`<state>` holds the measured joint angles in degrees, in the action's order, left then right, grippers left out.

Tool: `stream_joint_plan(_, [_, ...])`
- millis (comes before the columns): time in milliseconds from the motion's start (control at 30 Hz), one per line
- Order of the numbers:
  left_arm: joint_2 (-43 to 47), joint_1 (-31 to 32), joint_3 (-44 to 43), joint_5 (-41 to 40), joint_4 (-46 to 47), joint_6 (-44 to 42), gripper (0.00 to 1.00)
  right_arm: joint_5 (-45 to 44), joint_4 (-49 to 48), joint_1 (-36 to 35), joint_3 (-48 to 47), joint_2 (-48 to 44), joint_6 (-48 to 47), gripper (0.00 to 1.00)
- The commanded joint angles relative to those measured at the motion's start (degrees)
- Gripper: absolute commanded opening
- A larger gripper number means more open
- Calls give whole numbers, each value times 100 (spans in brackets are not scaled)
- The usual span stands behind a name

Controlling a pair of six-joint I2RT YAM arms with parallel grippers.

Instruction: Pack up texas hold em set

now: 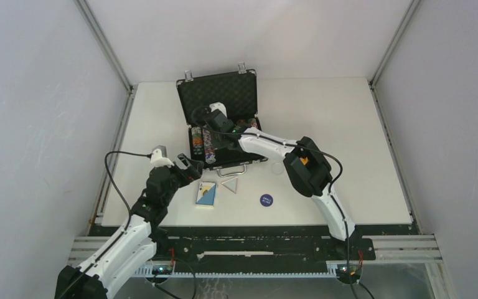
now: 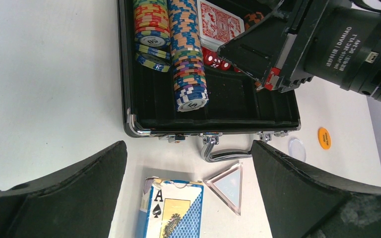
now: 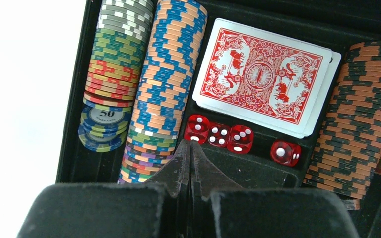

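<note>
Pressed flat together with nothing visible between them, the fingers of the right gripper (image 3: 189, 146) point into the small black briefcase with silver trim (image 2: 129, 106). Their tip is just short of a row of translucent red dice (image 3: 218, 135) at the centre of the right wrist view. Beyond the dice lies a red-backed deck of playing cards (image 3: 263, 74). Two rows of striped poker chips (image 3: 164, 84) run at its left, and a black-and-orange chip row (image 3: 362, 114) fills the right of the frame.

The left gripper (image 2: 188, 148), jaws spread wide and holding nothing, hovers over the white table (image 1: 348, 124) by the case's front-left corner. At the bottom of the left wrist view lie a blue card deck showing an ace of spades (image 2: 171, 213) and, just beside it, a clear triangular piece (image 2: 228, 186). A round blue button disc (image 1: 266, 200) lies lower centre in the overhead view, apart from the case. An orange disc (image 2: 324, 138) and a clear disc (image 2: 296, 148) lie near the case's right corner.
</note>
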<state>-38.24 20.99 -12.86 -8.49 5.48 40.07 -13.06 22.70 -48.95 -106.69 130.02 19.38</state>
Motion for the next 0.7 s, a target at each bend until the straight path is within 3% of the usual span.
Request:
stream_joint_plan(0, [5,35,65,91,265,-70,100,112,-126,103,-238,252,33,0])
stream_joint_plan(300, [-29,33,65,73,278,-79,100,213,-187,193,-188,257,120,0])
stream_joint_plan(667, [-15,25,73,101,305,-70,100,46,-555,53,710,-1056,7,1])
